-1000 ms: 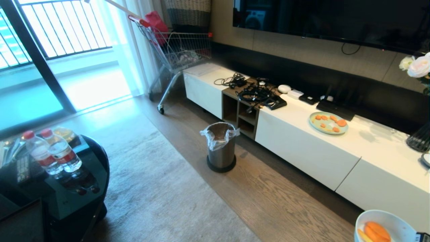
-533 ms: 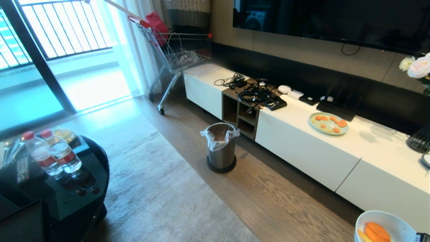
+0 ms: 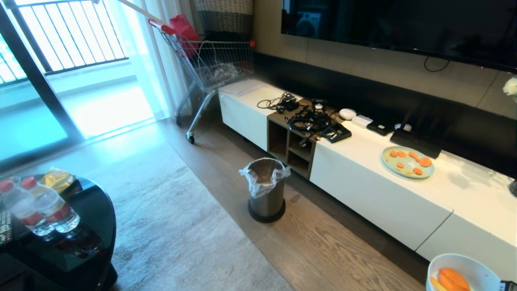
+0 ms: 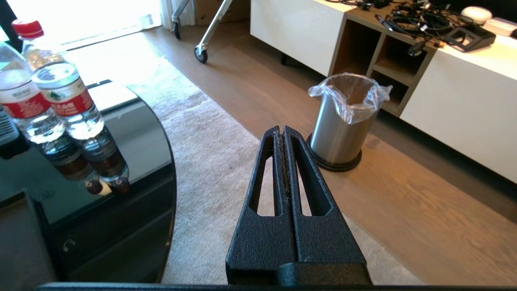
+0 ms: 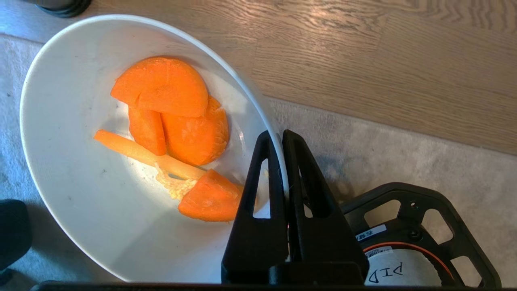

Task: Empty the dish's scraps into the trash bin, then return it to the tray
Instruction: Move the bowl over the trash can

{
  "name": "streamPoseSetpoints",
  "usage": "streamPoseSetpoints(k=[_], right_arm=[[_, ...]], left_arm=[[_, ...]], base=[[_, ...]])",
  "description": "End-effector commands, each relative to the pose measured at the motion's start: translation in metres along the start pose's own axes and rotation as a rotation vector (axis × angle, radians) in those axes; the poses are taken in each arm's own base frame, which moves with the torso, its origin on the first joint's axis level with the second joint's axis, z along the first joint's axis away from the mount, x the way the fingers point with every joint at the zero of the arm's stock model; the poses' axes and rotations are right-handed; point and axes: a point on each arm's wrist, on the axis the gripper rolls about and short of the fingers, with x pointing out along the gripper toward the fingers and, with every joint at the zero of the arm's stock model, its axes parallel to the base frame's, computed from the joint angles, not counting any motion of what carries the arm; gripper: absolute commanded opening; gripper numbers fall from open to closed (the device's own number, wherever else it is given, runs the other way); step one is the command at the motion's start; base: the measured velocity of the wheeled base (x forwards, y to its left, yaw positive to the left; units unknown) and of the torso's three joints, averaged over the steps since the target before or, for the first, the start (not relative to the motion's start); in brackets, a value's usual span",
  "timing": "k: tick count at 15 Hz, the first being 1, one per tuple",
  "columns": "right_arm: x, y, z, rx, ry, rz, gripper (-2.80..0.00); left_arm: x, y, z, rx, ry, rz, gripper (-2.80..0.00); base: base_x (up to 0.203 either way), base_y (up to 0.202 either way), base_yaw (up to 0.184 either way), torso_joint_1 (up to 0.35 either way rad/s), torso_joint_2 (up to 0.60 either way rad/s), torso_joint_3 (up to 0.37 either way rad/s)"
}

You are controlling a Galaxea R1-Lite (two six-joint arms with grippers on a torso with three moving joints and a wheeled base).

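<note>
a: right gripper (image 5: 280,139)? 
b: pinched on the dish (image 5: 60,169) rim, held level so the scraps (image 5: 177,133) stay in (low at the robot's right).
a: trash bin (image 3: 266,190)?
b: ahead on the floor. left gripper (image 4: 282,135) closed, empty.

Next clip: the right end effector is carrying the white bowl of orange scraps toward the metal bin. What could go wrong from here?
1. The right end effector pinches only the rim of the small round white bowl; a thin grip might slip or tilt.
2. The loose orange slices could slide out onto the pale grey rug, since the brushed-metal trash bin with a clear bag liner stands well off.
3. The bin's mouth looks narrow, so a pour may miss.
</note>
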Motion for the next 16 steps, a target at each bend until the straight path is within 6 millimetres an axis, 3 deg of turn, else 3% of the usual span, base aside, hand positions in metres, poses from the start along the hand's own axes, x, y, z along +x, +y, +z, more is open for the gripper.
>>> streamPoseSetpoints(k=[1, 7, 16], right_arm=[[0.0001, 0.0000, -0.0001, 0.002, 0.001, -0.003, -2.80], [0.0000, 0.0003, 0.0003, 0.003, -0.001, -0.001, -2.80], [-0.0009, 0.0030, 0.0033, -0.040, -0.008, 0.006, -2.80]], left_arm=[[0.0000, 0.0000, 0.0000, -0.001, -0.001, 0.000, -2.80], [0.0000, 0.0000, 0.0000, -0.001, -0.001, 0.000, -2.80], [0.0000, 0.0000, 0.0000, -0.001, -0.001, 0.000, -2.80]], base=[[0.187, 0.000, 0.001, -0.001, 0.00, 0.001], [0.177, 0.000, 0.001, 0.005, 0.00, 0.002], [0.000, 0.000, 0.000, 0.000, 0.00, 0.000]])
